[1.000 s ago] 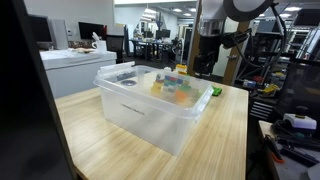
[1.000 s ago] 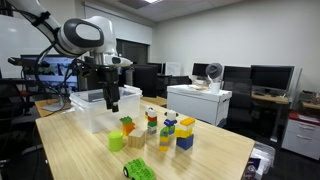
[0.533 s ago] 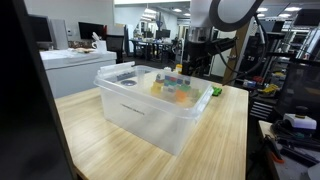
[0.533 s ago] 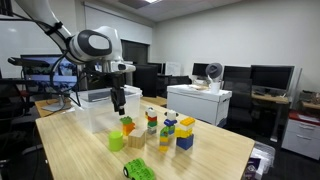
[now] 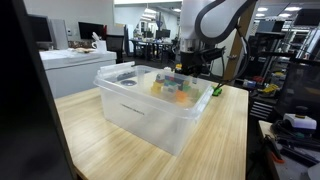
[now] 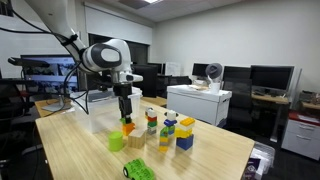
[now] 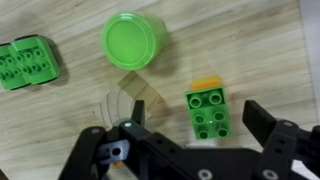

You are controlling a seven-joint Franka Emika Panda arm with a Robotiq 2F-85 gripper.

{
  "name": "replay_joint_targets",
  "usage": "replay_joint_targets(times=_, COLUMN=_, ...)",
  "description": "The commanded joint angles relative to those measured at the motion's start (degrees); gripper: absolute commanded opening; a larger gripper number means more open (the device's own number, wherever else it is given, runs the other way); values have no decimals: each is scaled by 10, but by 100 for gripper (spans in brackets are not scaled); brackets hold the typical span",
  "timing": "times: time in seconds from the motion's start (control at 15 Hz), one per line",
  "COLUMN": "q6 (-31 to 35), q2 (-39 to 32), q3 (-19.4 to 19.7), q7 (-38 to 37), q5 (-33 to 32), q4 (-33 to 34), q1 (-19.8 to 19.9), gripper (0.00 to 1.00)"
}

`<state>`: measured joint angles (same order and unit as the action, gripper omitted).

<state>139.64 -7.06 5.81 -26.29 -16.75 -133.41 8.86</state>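
The arm (image 6: 101,55) arches up and over, its wrist turned straight down, so the gripper (image 6: 126,112) hangs upright just above the green block (image 7: 207,110). Its jaws are spread wide and hold nothing. In the wrist view, the block lies between the two fingers (image 7: 272,135).

Both exterior views look across the table (image 5: 95,140) from opposite ends, sharing bin (image 5: 140,105) and blocks (image 6: 150,125); wrist view looks straight down, close.
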Motion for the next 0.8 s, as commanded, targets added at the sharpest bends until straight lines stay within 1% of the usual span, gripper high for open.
replay_joint_targets(times=0.0, q6=19, q2=-39, q3=11, q7=-3, q5=30, q4=24, q1=-20, gripper=100)
replay_joint_targets(times=0.2, q6=19, q2=-65, q3=19, q7=-4, q5=44, q4=37, q1=-32, gripper=100)
replay_joint_targets(times=0.27, q6=16, q2=-67, q3=22, q7=-5, q5=48, q4=36, q1=-34, gripper=89)
replay_joint_targets(times=0.33, q6=15, q2=-70, q3=27, q7=-5, q5=50, q4=37, q1=-37, gripper=71)
replay_joint_targets(times=0.47, q6=11, q2=-71, q3=34, q7=-4, q5=53, q4=34, q1=-39, gripper=54)
replay_joint_targets(times=0.73, q6=7, q2=-63, q3=42, q7=2, q5=51, q4=28, q1=-40, gripper=26)
